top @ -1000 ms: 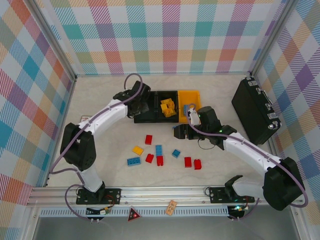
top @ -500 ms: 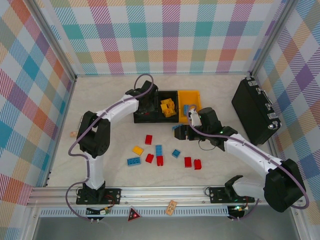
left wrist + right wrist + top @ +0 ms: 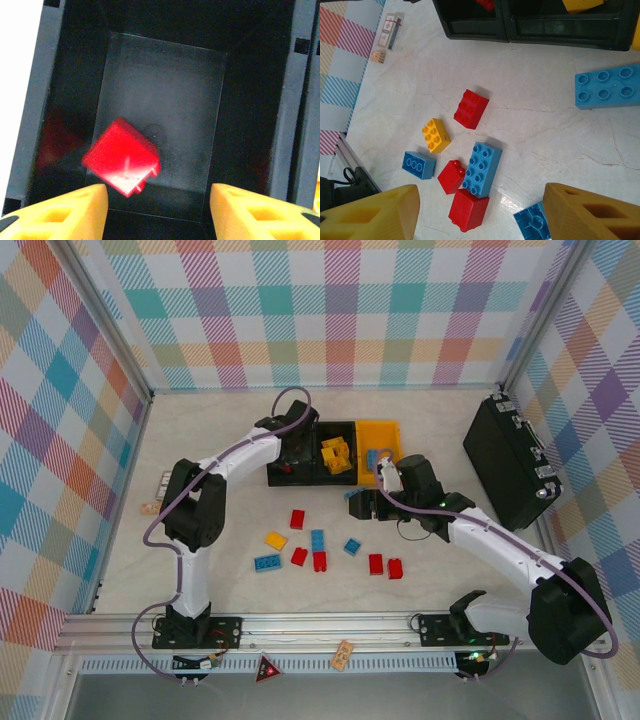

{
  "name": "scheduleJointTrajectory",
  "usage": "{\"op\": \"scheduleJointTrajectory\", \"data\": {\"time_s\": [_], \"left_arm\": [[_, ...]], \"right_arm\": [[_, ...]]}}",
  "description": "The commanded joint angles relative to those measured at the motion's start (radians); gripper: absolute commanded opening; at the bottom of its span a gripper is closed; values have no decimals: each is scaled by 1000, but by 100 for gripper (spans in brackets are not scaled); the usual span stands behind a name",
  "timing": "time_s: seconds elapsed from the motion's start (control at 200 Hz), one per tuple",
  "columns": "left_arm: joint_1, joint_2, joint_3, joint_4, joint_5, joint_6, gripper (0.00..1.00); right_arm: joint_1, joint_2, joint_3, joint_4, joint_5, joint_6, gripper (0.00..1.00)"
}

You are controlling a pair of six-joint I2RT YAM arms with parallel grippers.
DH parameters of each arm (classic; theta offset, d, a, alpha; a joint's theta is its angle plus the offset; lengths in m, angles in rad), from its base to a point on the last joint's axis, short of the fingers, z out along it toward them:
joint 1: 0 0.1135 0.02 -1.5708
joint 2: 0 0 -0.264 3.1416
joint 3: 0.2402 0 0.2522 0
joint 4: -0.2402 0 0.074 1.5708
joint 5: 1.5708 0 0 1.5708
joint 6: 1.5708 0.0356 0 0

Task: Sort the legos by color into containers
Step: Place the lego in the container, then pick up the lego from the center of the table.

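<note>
From above, the left gripper (image 3: 292,445) hangs over the left black bin (image 3: 285,480); the right gripper (image 3: 362,502) is near loose legos (image 3: 318,540) on the table (image 3: 220,540). Left wrist: its fingers (image 3: 65,207) are spread wide, and a red brick (image 3: 122,157) lies in the bin. Right wrist: wide and empty above the legos.

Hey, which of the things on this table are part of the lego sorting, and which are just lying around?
Part of the job:
loose bricks on the table
red brick in the left black bin
middle black bin
orange bin

Just lying about:
hard case
cards
</note>
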Motion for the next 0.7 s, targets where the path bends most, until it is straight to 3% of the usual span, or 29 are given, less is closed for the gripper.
{"op": "scheduleJointTrajectory", "data": {"time_s": [0.0,0.425,0.695], "left_arm": [[-5,-31,20,-24,-7,10,56],[-34,-258,-182,22,144,67,57],[-51,-366,-315,45,242,79,57]], "right_arm": [[4,-12,-10,9,5,7,67],[4,-1,8,-23,-2,-24,66],[4,4,62,-117,-40,-155,67]]}}
